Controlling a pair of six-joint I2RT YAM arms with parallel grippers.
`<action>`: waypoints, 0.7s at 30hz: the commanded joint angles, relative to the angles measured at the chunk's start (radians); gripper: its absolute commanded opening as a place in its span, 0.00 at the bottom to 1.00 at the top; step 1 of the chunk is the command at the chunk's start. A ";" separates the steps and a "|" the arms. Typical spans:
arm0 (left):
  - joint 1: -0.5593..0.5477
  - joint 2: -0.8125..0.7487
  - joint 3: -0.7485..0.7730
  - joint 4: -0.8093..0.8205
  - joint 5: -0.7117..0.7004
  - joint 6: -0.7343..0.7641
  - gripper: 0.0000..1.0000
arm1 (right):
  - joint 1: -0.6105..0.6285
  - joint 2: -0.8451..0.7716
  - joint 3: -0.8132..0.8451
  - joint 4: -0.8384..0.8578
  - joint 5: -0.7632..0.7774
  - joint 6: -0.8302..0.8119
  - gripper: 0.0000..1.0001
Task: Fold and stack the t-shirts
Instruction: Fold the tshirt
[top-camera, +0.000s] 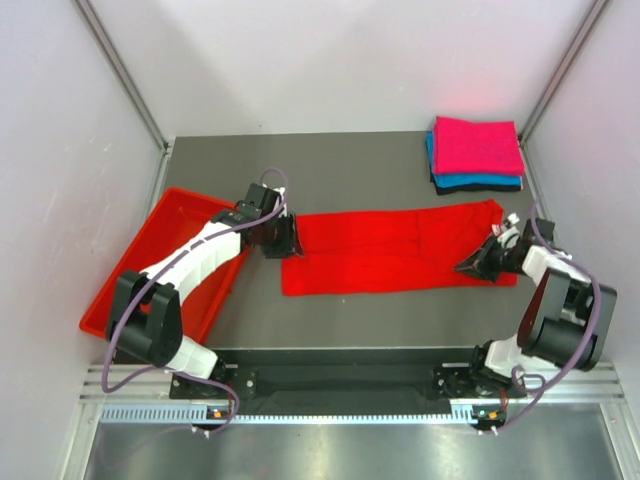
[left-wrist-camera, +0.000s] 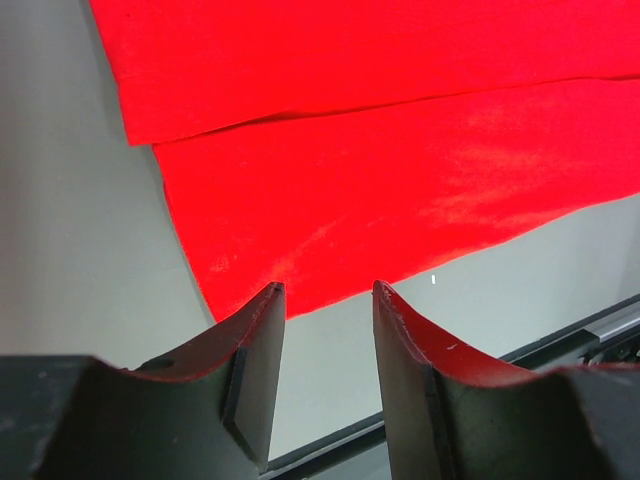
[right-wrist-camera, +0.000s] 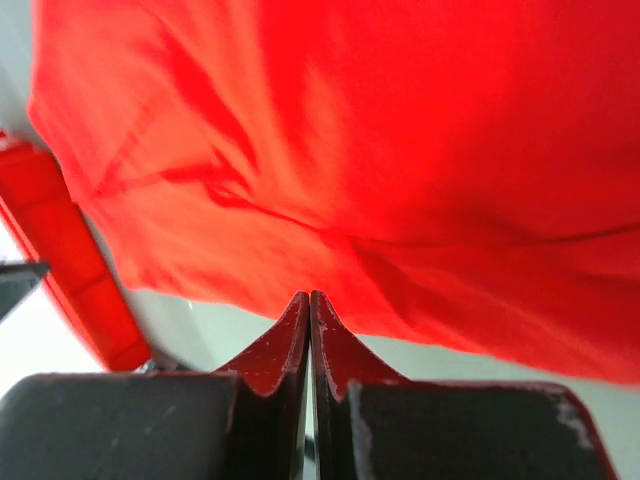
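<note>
Red tee (top-camera: 390, 250): folded strip, flat at centre; pink tee (top-camera: 478, 145) on teal tee (top-camera: 475, 181) on black tee (top-camera: 480, 190), far-R corner.

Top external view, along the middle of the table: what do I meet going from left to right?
red tray → left gripper → red t-shirt → right gripper, which sits at the shirt's right end.

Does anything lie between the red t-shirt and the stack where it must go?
Nothing visible does. Only bare table separates the red t-shirt from the stack in the far right corner; the shut right tool is at the shirt's right end.
</note>
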 joint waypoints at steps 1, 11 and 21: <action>0.005 -0.026 0.010 0.021 0.015 0.002 0.46 | -0.006 -0.092 0.108 -0.019 0.092 0.014 0.01; 0.007 0.003 0.050 0.047 0.098 -0.006 0.46 | -0.003 0.044 0.349 0.211 0.187 0.040 0.33; 0.007 0.049 0.077 0.060 0.115 -0.003 0.46 | 0.002 0.305 0.533 0.266 0.023 -0.083 0.46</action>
